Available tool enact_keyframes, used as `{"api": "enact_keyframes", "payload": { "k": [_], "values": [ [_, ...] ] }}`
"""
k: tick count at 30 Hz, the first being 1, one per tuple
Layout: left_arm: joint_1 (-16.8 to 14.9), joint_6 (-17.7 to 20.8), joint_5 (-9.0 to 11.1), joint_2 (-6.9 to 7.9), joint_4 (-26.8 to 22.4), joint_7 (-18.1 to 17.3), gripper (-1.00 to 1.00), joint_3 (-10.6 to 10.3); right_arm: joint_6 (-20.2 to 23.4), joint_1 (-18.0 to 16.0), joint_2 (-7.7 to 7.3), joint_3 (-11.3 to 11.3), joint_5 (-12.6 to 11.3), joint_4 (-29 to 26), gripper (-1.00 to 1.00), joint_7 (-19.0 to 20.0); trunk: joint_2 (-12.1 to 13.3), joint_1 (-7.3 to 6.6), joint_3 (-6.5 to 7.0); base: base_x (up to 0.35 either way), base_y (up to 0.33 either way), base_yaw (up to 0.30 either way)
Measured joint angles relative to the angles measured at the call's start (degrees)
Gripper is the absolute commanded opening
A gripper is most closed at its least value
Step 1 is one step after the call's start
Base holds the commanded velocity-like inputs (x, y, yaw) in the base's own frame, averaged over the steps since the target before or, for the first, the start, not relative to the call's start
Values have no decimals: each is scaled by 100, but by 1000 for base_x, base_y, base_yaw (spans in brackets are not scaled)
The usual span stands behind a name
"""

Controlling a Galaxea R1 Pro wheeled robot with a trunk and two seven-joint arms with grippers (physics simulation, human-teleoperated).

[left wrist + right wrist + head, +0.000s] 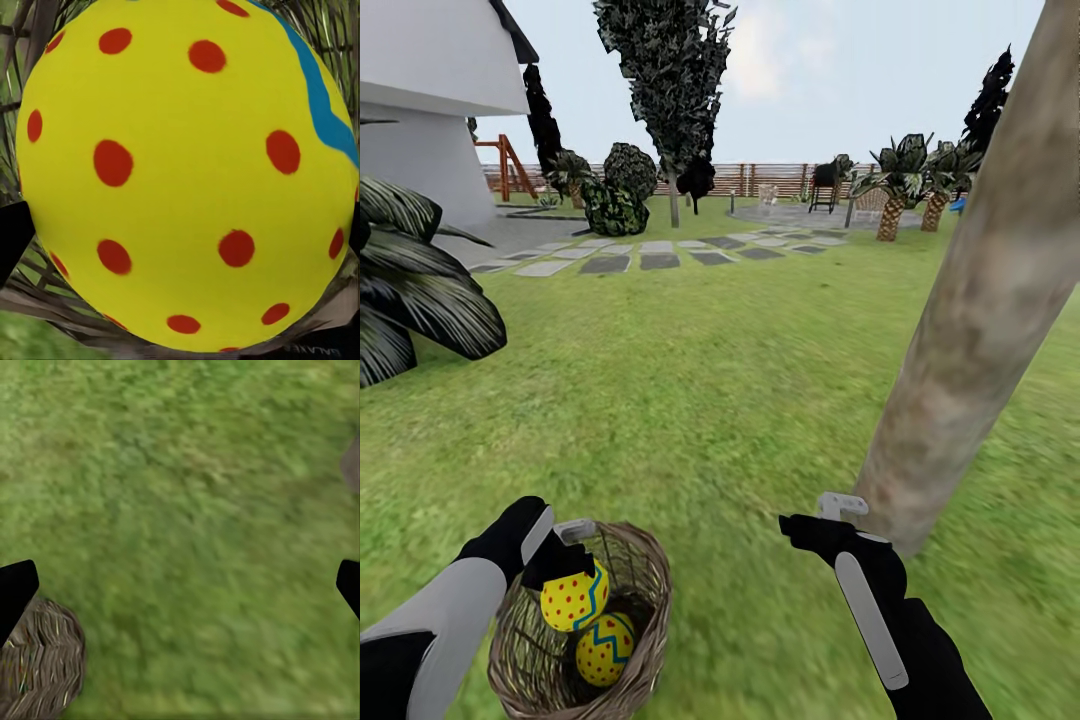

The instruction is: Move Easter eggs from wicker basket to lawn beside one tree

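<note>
The wicker basket is at hand height above the lawn at the lower left. My left gripper reaches into it and is shut on one Easter egg, yellow with red dots and a blue zigzag. That egg looms large in the left wrist view, with a dark finger at its side. A second Easter egg lies lower in the basket. My right gripper hangs open and empty over the grass, just in front of the foot of the tree. The basket's rim and the gripper's fingertips show in the right wrist view.
The tree's thick, leaning trunk fills the right side. A big dark-leaved plant stands at the left. Beyond the open grass run a grey stepping-stone path, a white house, dark conifers, palms and a wooden fence.
</note>
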Motion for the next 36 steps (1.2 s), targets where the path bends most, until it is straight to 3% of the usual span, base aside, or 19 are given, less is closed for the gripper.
{"api": "enact_keyframes", "payload": {
  "k": [7, 11, 16, 36],
  "values": [
    [16, 0, 18, -31, 23, 3, -100, 26, -1, 0, 0, 0, 0, 0, 100, 1, 281, -154, 126, 0, 0, 0],
    [18, 0, 8, -100, 452, -1, -100, 37, 1, 0, 0, 0, -2, 4, 100, 1, 441, -242, 197, 0, 0, 0],
    [18, 0, 9, -113, 611, 0, -100, 36, 1, 0, 8, 8, -9, 7, 100, 1, 642, -351, 287, 0, 0, 0],
    [20, 0, 16, -162, 616, 2, -100, 6, 1, 0, 17, 18, -9, 9, 100, 1, 1444, -791, 646, 0, 0, 0]
  ]
}}
